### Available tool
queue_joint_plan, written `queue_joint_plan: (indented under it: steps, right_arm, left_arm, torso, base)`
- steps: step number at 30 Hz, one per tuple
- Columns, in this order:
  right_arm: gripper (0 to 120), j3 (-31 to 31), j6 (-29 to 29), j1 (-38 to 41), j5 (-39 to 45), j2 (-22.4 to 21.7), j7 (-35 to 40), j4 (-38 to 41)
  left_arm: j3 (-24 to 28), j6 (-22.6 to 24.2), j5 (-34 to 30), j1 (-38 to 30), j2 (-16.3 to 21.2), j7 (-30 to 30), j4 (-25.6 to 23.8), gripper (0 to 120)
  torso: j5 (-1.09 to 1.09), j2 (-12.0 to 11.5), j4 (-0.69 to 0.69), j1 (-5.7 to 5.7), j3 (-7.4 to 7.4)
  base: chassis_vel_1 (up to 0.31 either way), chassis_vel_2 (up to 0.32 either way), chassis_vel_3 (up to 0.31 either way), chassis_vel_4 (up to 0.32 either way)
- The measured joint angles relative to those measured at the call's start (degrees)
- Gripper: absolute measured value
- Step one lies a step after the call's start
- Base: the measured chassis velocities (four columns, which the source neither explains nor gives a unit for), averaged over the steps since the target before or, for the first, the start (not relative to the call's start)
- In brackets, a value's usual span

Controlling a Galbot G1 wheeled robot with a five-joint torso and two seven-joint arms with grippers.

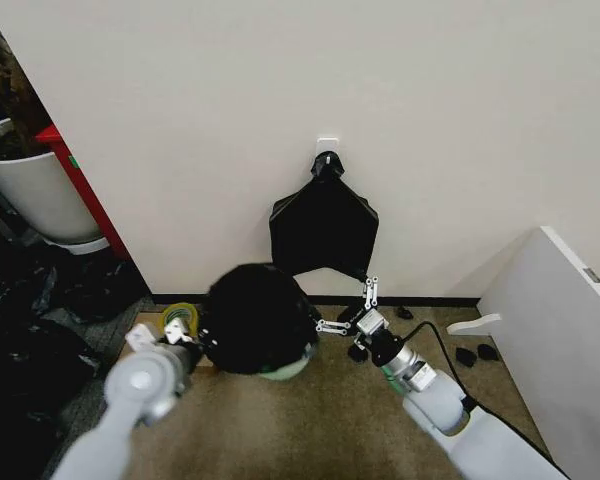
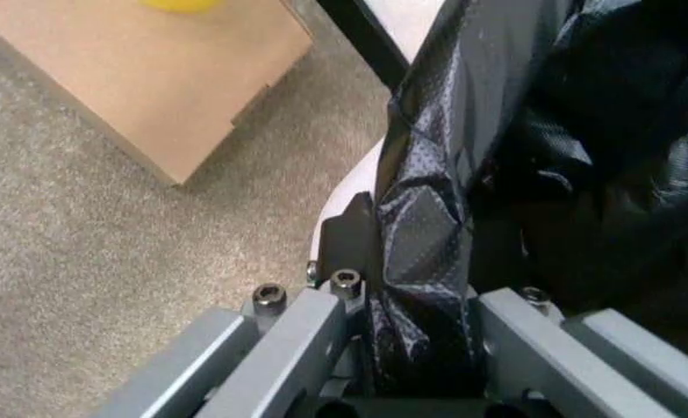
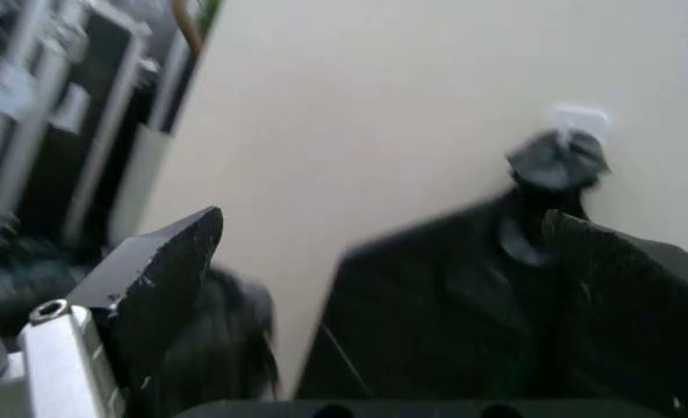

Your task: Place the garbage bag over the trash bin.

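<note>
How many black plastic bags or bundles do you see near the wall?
2. The garbage bag is draped over the trash bin on the floor, the left gripper shut on its edge. A flat fan-shaped bundle hangs on the wall above. Others may be hidden.

The left arm reaches forward from the lower left. Its left gripper [image 1: 192, 345] is closed, and the fingers [image 2: 320, 335] pinch a fold of the garbage bag [image 2: 426, 261] between them. The right arm comes in from the lower right, bent at the wrist. Its right gripper [image 1: 352, 305] is wide open, with the two dark fingers [image 3: 164, 270] spread far apart and holding nothing.
</note>
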Motion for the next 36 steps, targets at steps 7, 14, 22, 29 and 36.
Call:
queue_joint_plan:
  steps: [7, 14, 22, 29, 36]
  right_arm:
    - [100, 0.10, -0.37, -1.61, -7.08, -0.62, 2.32, -4.09]
    - [100, -1.62, 1.47, -0.79, -8.78, 0.81, 1.55, -8.90]
    - [100, -2.65, 6.25, 0.97, -2.49, 2.81, -7.21, -10.74]
    - [100, -2.64, 5.81, 2.12, -4.10, 3.91, -7.39, -13.12]
    - [100, -2.03, 4.10, 2.70, -6.04, 4.30, -4.10, -15.63]
  left_arm:
    - [-2.65, 1.26, -2.97, -0.73, -0.32, -0.32, 0.39, 0]
    - [-2.94, 2.62, -3.44, -0.15, -0.49, -0.37, -1.16, 0]
    - [-2.62, 3.04, -3.04, 0.25, -1.10, -0.22, -2.15, 0]
    - [-2.46, 3.10, -3.29, 0.63, -1.54, -0.24, -3.91, 0]
    - [-2.67, 3.69, -4.14, 1.19, -1.45, -0.62, -5.75, 0]
  torso:
    - [0.00, 0.00, -0.02, 0.00, 0.00]
    - [0.01, 0.00, 0.00, 0.00, 0.00]
    - [0.00, 0.00, 0.00, 0.00, 0.00]
    - [0.01, 0.00, 0.00, 0.00, 0.00]
    - [0.01, 0.00, -0.01, 0.00, 0.00]
  base:
    - [0.000, 0.000, 0.000, 0.000]
    - [0.000, 0.000, 0.000, 0.000]
    - [0.000, 0.000, 0.000, 0.000]
    - [0.000, 0.000, 0.000, 0.000]
    - [0.000, 0.000, 0.000, 0.000]
